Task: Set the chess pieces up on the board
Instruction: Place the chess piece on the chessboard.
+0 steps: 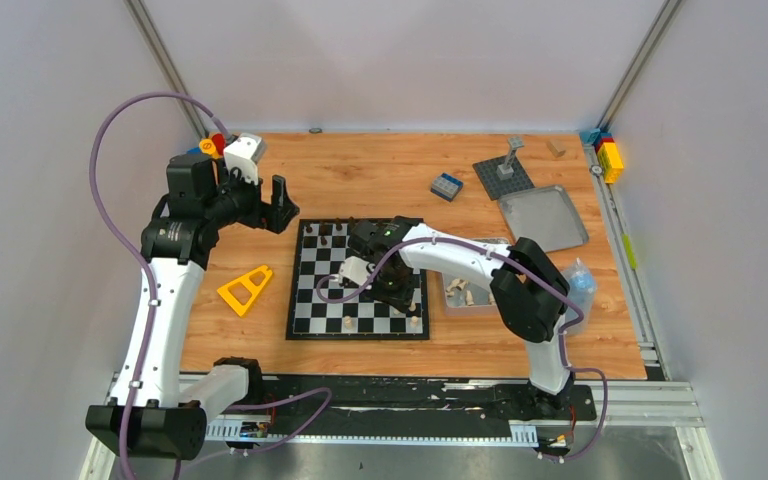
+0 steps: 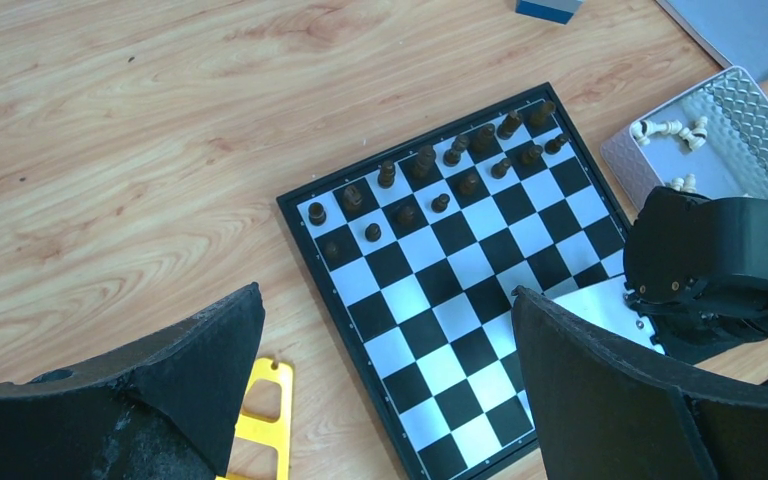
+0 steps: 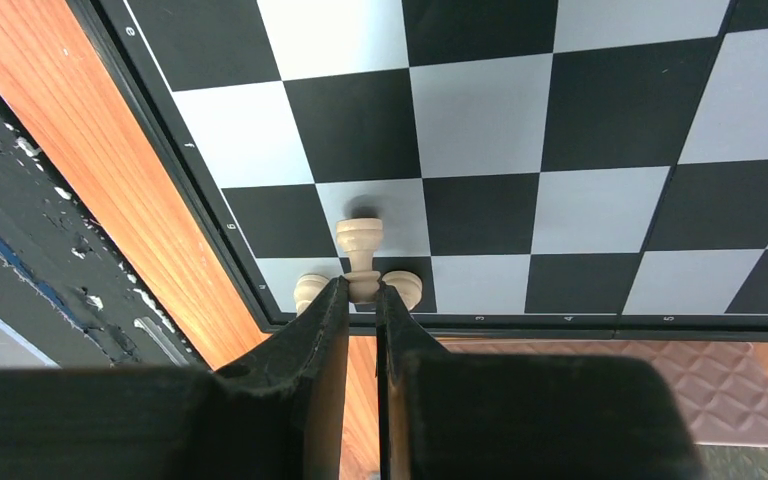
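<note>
Pale chess piece (image 3: 360,262) is pinched between the pressed-together fingertips of the right gripper (image 3: 362,300), low over the board (image 3: 480,215) at its second row from the arms. The step in hand appears to be setting out the pale side. The next move calls for lowering the piece upright onto its square, then letting go. Dark pieces (image 2: 427,160) line the two rows far ahead of the fingers. More pale pieces (image 2: 668,130) lie in the tin (image 2: 730,130) off to the gripper's side. The left gripper (image 2: 385,300) hangs spread wide off the board's far corner, holding nothing.

Two white arms: one spread, one clamped.
The left arm (image 1: 160,300) stands upright, jaws wide apart; the right arm (image 1: 460,258) stretches low, jaws pinching a pale cream wooden chess piece (image 3: 360,238).
</note>
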`<state>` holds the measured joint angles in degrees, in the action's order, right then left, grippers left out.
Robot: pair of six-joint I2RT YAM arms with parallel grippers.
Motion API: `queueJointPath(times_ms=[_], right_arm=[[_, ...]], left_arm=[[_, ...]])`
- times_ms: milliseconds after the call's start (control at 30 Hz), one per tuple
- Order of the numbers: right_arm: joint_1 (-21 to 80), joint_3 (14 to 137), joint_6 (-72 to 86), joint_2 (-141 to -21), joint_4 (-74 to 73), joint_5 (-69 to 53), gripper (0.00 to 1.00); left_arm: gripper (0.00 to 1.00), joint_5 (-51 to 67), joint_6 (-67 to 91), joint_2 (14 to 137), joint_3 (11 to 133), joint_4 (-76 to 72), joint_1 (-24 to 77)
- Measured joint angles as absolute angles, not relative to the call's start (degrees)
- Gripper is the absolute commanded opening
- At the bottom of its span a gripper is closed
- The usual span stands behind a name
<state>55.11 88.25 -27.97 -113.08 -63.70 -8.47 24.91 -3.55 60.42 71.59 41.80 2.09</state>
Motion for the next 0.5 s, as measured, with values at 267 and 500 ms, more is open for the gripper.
queueJointPath(times_ms=[267,500], right_arm=[[55.5,89.4,-28.3,-113.5,-64.0,-7.4,0.1],[55.9,89.9,-28.5,-113.9,-64.3,-6.9,0.17]], left_arm=[[1.0,24.9,-3.6,60.4,71.5,41.8,1.8],[1.0,24.9,-3.6,60.1,71.3,41.6,1.7]])
